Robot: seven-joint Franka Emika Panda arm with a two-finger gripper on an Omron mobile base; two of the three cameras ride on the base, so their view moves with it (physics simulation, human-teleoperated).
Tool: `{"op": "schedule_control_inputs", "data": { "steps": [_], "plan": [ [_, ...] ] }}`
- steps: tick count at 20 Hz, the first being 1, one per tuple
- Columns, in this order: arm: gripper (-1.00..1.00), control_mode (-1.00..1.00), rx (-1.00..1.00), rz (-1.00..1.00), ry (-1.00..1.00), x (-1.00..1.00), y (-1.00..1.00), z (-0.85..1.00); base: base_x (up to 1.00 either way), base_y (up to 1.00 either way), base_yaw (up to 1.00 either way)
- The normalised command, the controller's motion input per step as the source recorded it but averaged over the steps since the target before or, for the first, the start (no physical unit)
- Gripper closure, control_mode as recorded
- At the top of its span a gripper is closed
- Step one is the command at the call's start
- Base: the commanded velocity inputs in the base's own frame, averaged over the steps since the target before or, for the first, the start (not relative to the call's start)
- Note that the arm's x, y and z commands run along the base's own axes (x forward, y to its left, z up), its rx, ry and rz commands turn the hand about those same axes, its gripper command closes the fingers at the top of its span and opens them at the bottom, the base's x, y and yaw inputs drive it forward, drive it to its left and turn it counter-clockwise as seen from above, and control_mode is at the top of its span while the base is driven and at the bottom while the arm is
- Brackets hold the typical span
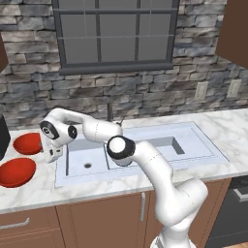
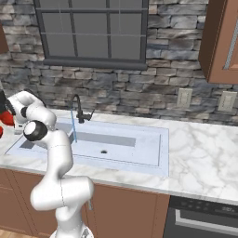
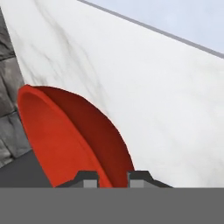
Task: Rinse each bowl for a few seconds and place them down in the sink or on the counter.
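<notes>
Over at the left edge of the left base view, both red bowls sit on the counter (image 1: 121, 186) beside the sink (image 1: 193, 145): the far bowl (image 1: 26, 143) higher up, the near bowl (image 1: 16, 172) just below it. So the task is basically at the start, I'd say. Neither bowl is under the faucet (image 2: 79, 109) yet, though a thin blue stream of water seems to be running there in the right base view. The gripper (image 1: 52, 155) is down at the far bowl's right edge. In the hand view the two finger tips (image 3: 87, 179) straddle the red rim at the bottom middle of the frame, jaws pinched in on it, so I'd call that a grip on the far bowl, though it's a tight view and actual contact is hard to confirm. Bowls are round, so no real long axis; both sit flat, open side up. Still left: lift, rinse, set down, then repeat for the near bowl.
</notes>
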Motion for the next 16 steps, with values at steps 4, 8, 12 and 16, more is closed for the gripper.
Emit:
{"op": "schedule_control_inputs", "data": {
  "steps": [4,8,12,16],
  "plan": [
    [1.00,-1.00,-0.27,-0.02,0.17,0.04,0.10,0.33,0.00,0.00,0.00],
    [1.00,-1.00,-0.26,-0.11,0.14,-0.03,0.07,0.58,0.00,0.00,0.00],
    [1.00,-1.00,-0.24,-0.13,0.06,-0.10,0.02,0.66,0.00,0.00,0.00],
    [1.00,-1.00,-0.19,-0.10,-0.01,-0.25,-0.14,0.89,0.00,0.00,0.00]
  ]
}}
